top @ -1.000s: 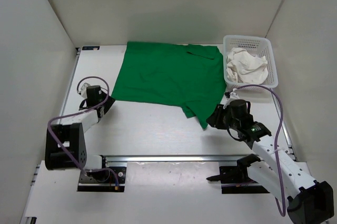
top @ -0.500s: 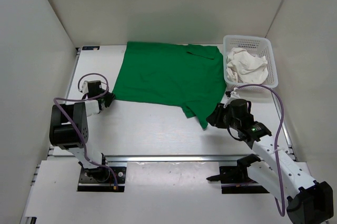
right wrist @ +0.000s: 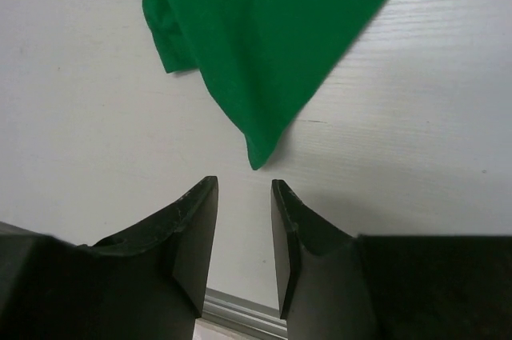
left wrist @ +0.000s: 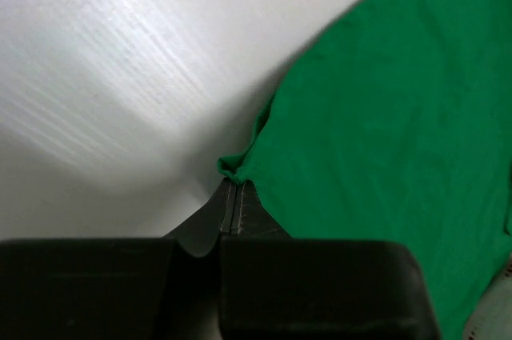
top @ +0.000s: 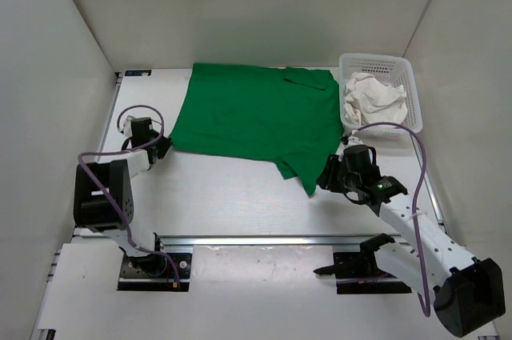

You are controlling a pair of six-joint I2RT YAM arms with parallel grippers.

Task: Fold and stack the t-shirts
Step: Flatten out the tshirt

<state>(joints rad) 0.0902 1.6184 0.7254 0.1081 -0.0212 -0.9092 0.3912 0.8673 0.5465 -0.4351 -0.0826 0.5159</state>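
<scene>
A bright green t-shirt (top: 256, 120) lies spread across the back middle of the table. My left gripper (top: 164, 146) is at its near left corner. In the left wrist view the gripper (left wrist: 232, 190) is shut, with the bunched green corner (left wrist: 230, 167) pinched at its tips. My right gripper (top: 326, 178) is at the shirt's near right corner. In the right wrist view it (right wrist: 244, 184) stands open, and the pointed green tip (right wrist: 257, 156) lies just ahead of the gap, untouched. An off-white t-shirt (top: 372, 98) lies crumpled in the basket.
A white mesh basket (top: 382, 60) stands at the back right, right beside the green shirt's edge. White walls close in the left, back and right sides. An aluminium rail (top: 264, 240) runs along the near edge between the arm bases.
The left gripper moved up to the shirt's near left corner and shut on it. The right gripper opened wider and edged toward the near right corner.
</scene>
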